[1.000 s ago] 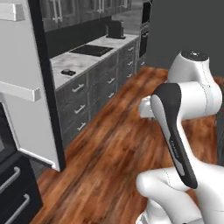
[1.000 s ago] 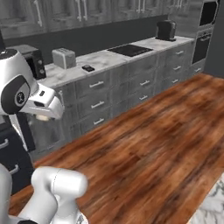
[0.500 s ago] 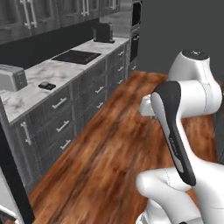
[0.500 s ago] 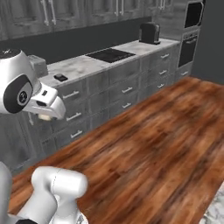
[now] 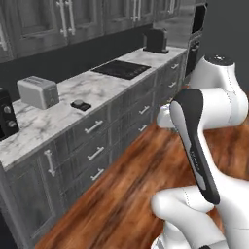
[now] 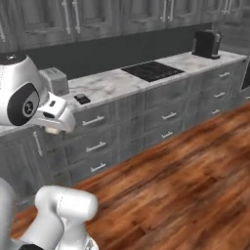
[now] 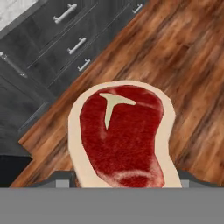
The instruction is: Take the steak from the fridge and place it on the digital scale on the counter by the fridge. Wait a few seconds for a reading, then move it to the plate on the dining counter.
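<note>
The steak [image 7: 120, 138], a red slab with a pale fat rim, sits between my gripper's [image 7: 124, 181] jaws in the hand view, above the wood floor and dark drawer fronts. In the right base view the hand [image 6: 54, 116] hangs in front of the cabinet-backed counter with the tan edge of the steak [image 6: 53, 131] under it. The digital scale [image 5: 80, 104] [image 6: 82, 99], small, black and bare, lies on that marble counter beside the silver toaster [image 5: 38, 91] [image 6: 55, 80]. The scale is a short way beyond and right of my hand.
A black cooktop [image 5: 121, 69] [image 6: 152, 71] is set into the counter further along, and a dark appliance [image 5: 155, 41] [image 6: 206, 44] stands at its far end. A black appliance [image 5: 6, 120] stands on the counter at the left in the left base view. Wood floor [image 6: 185, 185] lies open to the right.
The whole picture has shifted: the base has moved, the fridge door has left the left base view, and the counter with the scale has come nearer. The steak stays in the grip.
</note>
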